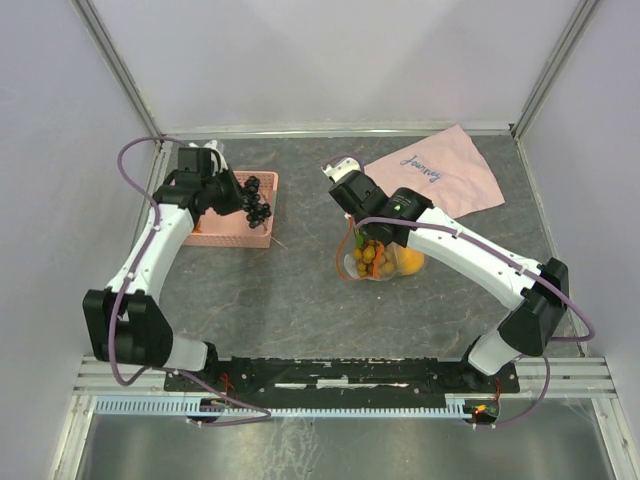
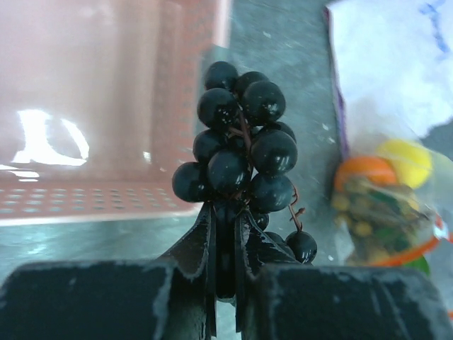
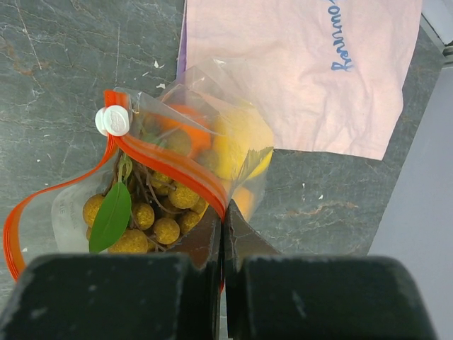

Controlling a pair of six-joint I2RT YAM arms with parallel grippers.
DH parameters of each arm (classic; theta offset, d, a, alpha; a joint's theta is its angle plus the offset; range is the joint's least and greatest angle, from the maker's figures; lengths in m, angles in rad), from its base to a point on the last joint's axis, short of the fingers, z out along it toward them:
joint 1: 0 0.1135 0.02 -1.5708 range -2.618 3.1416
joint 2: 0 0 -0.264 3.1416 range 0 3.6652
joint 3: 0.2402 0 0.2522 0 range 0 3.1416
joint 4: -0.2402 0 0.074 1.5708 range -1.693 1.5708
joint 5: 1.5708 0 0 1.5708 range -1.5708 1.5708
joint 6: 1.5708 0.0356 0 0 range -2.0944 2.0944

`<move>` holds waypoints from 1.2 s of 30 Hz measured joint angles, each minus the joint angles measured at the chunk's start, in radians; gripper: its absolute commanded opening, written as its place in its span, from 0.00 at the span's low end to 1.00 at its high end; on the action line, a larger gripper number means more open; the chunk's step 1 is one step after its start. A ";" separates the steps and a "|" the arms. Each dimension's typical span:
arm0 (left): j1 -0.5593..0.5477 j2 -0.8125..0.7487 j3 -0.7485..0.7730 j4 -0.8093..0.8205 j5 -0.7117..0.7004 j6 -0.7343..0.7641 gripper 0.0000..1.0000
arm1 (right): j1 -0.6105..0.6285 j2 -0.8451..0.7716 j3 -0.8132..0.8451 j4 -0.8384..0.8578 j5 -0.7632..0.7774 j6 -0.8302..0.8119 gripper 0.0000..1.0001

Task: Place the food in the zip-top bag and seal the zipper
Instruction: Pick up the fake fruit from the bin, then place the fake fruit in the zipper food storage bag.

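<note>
My left gripper (image 2: 226,212) is shut on the stem of the dark grapes (image 2: 241,152) and holds the bunch over the right side of the pink basket (image 1: 235,225); the grapes also show in the top view (image 1: 255,200). My right gripper (image 3: 223,212) is shut on the orange-red zipper (image 3: 173,170) of the clear zip-top bag (image 3: 212,142), holding its mouth open. Inside lie the tan berry cluster (image 3: 159,212) with a green leaf, the lemon (image 3: 237,145) and an orange fruit (image 3: 187,120). A white slider (image 3: 113,120) sits on the zipper. The bag stands mid-table in the top view (image 1: 380,262).
The pink cloth with blue writing (image 1: 440,180) lies behind the bag at the back right. The basket (image 2: 106,106) fills the left of the left wrist view. Metal frame posts stand at the back corners.
</note>
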State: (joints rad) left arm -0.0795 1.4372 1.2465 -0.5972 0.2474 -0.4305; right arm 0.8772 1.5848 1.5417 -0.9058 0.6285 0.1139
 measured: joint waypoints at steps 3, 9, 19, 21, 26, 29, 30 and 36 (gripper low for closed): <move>-0.084 -0.065 -0.051 0.032 0.021 -0.051 0.03 | 0.000 0.000 0.000 0.000 0.000 0.010 0.02; -0.306 -0.166 -0.126 0.117 0.039 -0.145 0.03 | 0.000 0.000 0.000 0.000 0.000 0.019 0.02; -0.532 -0.190 -0.178 0.225 0.079 -0.211 0.03 | 0.000 0.000 0.001 -0.001 -0.019 0.032 0.02; -0.560 -0.190 -0.198 0.245 0.095 -0.213 0.03 | 0.000 0.000 0.001 -0.001 -0.026 0.035 0.01; -0.619 -0.182 -0.245 0.292 0.122 -0.231 0.03 | 0.000 -0.008 0.001 -0.001 -0.046 0.042 0.02; -0.639 -0.162 -0.257 0.322 0.136 -0.240 0.03 | 0.000 -0.018 0.000 -0.001 -0.057 0.046 0.01; -0.642 -0.151 -0.258 0.333 0.143 -0.242 0.03 | 0.000 -0.021 0.000 -0.001 -0.061 0.046 0.02; -0.652 -0.072 -0.254 0.385 0.158 -0.246 0.03 | 0.000 -0.040 -0.002 0.002 -0.085 0.047 0.02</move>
State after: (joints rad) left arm -0.7319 1.3651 0.9928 -0.2123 0.4049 -0.6769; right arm 0.8772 1.5452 1.5402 -0.9039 0.5438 0.1612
